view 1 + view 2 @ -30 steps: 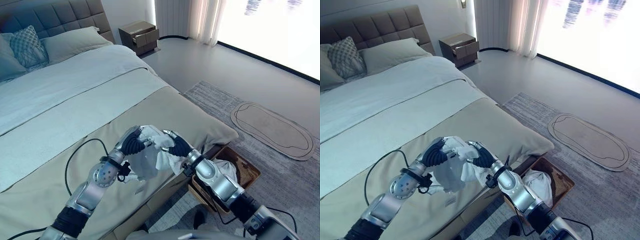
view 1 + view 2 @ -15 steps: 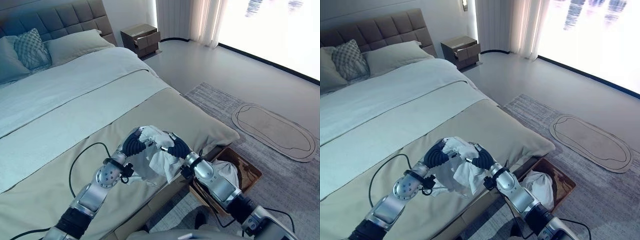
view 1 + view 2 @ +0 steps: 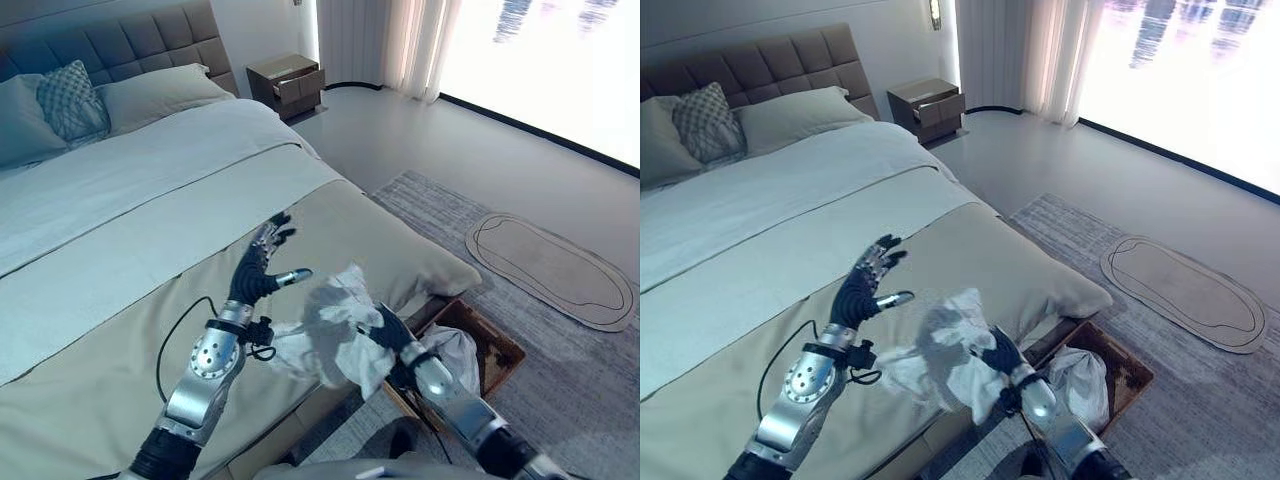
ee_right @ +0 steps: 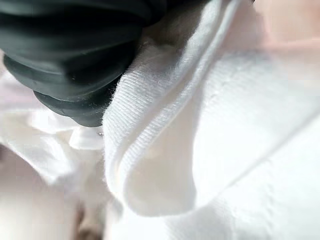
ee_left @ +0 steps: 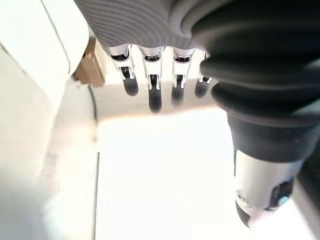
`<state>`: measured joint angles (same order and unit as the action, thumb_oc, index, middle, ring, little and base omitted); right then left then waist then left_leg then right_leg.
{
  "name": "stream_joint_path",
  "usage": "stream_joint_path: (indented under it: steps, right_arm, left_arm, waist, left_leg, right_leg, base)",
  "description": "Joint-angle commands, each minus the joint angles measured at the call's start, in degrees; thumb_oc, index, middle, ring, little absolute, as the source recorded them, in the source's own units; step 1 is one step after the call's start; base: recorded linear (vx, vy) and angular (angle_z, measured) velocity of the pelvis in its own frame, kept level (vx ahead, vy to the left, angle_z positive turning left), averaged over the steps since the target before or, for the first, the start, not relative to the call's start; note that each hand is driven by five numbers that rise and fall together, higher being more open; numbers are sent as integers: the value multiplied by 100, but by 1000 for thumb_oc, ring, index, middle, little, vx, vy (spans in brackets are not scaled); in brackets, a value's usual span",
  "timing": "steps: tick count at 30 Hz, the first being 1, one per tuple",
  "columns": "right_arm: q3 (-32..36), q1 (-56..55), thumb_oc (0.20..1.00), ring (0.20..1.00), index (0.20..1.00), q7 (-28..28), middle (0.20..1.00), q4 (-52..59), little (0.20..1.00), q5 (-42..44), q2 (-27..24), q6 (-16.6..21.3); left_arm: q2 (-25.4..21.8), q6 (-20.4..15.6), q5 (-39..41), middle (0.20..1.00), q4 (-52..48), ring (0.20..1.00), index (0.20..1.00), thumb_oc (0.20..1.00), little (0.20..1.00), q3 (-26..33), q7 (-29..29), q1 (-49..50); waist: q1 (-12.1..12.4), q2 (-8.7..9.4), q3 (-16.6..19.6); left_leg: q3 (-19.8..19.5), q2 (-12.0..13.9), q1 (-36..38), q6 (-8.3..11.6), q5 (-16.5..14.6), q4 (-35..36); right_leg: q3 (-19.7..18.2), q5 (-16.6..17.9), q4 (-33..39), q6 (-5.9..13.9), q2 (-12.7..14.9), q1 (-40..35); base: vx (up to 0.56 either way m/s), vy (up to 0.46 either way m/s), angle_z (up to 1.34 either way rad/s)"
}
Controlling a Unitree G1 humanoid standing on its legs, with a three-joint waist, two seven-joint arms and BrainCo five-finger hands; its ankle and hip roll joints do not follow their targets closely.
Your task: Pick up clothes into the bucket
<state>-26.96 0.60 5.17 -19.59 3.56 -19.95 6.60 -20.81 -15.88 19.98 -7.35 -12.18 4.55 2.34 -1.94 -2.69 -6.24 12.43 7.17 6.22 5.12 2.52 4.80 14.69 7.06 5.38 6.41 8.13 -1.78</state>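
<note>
One bed with three pillows. Left hand raised above it, fingers straight and spread, holding nothing. One white garment hangs clamped in the right hand beside one basket holding another white cloth.

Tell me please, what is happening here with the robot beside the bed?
The robot is collecting clothes from the bed into a basket. Its right hand holds a white garment bunched up above the bed's edge, though its fingers are buried in the cloth. Its left hand is raised over the beige cover, fingers spread, holding nothing. The brown basket stands on the grey rug beside the bed and already has some white clothing in it.
</note>
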Motion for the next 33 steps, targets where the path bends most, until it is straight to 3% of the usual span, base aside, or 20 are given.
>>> stream_joint_path:
  steps: [1,12,20,22,23,26,29,33]
  right_arm:
    - [437,368,200,200,200,285,200,273,200,241,273,424]
    - [2137,-40,200,200,200,915,200,509,200,103,-72,721]
    - [3021,273,200,200,200,1504,200,57,200,-368,-473,636]
    - [3170,580,200,200,200,1707,200,-102,200,-449,-667,592]
    - [3280,947,200,200,200,1922,200,-345,200,-415,-868,549]
    - [3330,1185,200,200,200,2020,200,-511,200,-313,-973,567]
    - [3485,1745,200,200,200,2298,200,-995,200,12,-1312,574]
    - [3587,2259,200,200,200,2567,200,-1473,200,261,-1734,584]
  left_arm:
    - [-65,-449,598,1000,-449,1000,1000,1000,1000,280,-93,1]
    - [179,-582,281,1000,263,1000,1000,1000,1000,1267,89,777]
    - [293,-609,189,1000,949,1000,1000,1000,1000,1695,241,824]
    - [321,-638,457,1000,997,1000,1000,1000,1000,1743,242,753]
    - [301,-689,608,1000,939,1000,1000,1000,1000,1773,307,669]
    - [271,-724,626,1000,908,1000,1000,1000,1000,1788,352,610]
    - [172,-815,693,1000,762,1000,1000,1000,1000,1861,483,591]
    - [144,-926,769,1000,555,1000,1000,1000,1000,1906,638,573]
  waist:
    - [116,346,-39]
    - [151,355,-57]
    - [227,395,-319]
    - [258,379,-600]
    - [274,350,-940]
    - [272,314,-1069]
    - [283,218,-1390]
    - [294,145,-1541]
  left_leg:
    - [-387,154,-233,143,82,-264]
    - [-422,88,-261,98,43,-280]
    - [-567,22,-593,61,-2,-525]
    - [-650,-25,-902,45,-19,-750]
    - [-727,-55,-1314,20,-43,-1031]
    - [-741,-75,-1594,5,-71,-1211]
    - [-752,-70,-2255,-35,-102,-1593]
    - [-751,-64,-3093,-34,-279,-2231]
  right_leg:
    - [85,-126,-243,520,567,-304]
    - [133,-106,-242,529,634,-329]
    - [124,-128,-449,529,734,-114]
    - [91,-132,-622,523,791,143]
    - [40,-122,-864,500,860,536]
    - [0,-135,-1054,483,894,840]
    - [-197,-179,-1603,424,979,1655]
    - [-390,-402,-2256,369,1025,2516]
  base:
    - [0,0,0]
    - [0,0,0]
    - [-37,-8,4]
    - [-290,-12,16]
    - [-307,-3,11]
    - [-211,13,9]
    - [-201,32,2]
    - [-128,7,0]
